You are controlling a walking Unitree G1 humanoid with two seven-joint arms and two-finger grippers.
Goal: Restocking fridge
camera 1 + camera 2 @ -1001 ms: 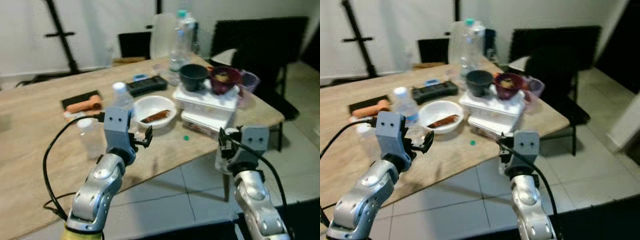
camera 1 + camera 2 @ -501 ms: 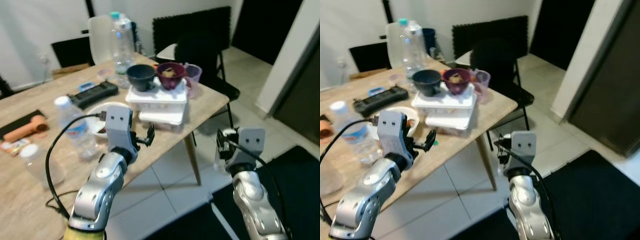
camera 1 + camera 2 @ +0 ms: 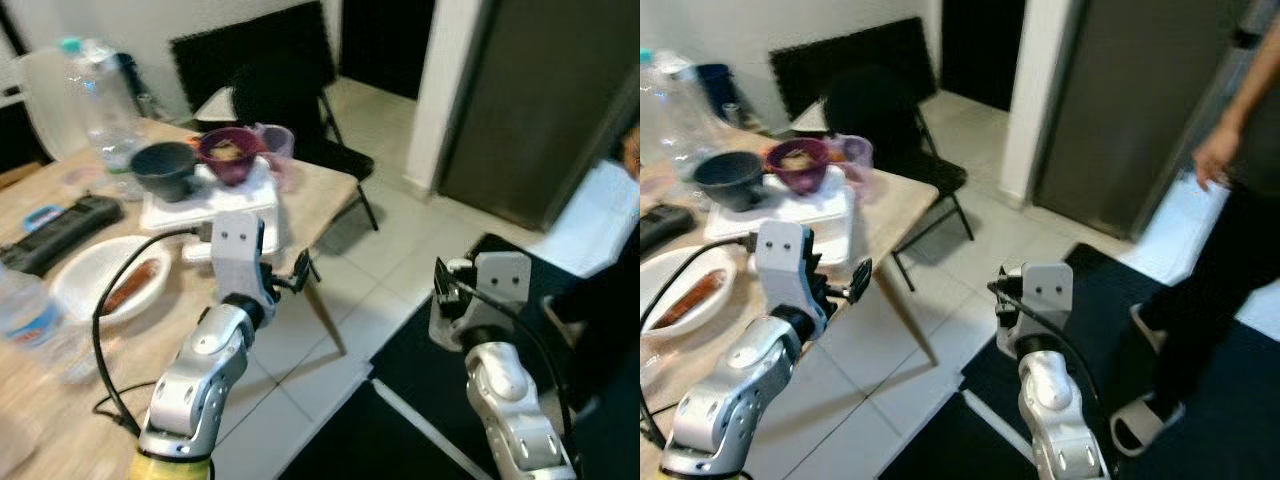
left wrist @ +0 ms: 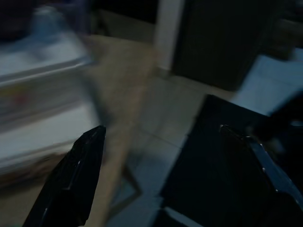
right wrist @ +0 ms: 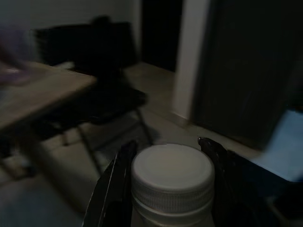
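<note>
The right end effector has its two black fingers closed around a clear plastic bottle with a ribbed white screw cap, held above the dark floor mat. The left end effector is spread wide and empty beside the pale wooden surface, which carries stacked white lidded containers and a shallow white bowl.

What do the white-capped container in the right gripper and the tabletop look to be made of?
The container held in the right gripper looks plastic: its white cap is matte with a ribbed, screw-top rim. The body is too dark to judge. The tabletop looks like light wood or wood-look laminate, with pale streaky grain and a dull finish.
</note>
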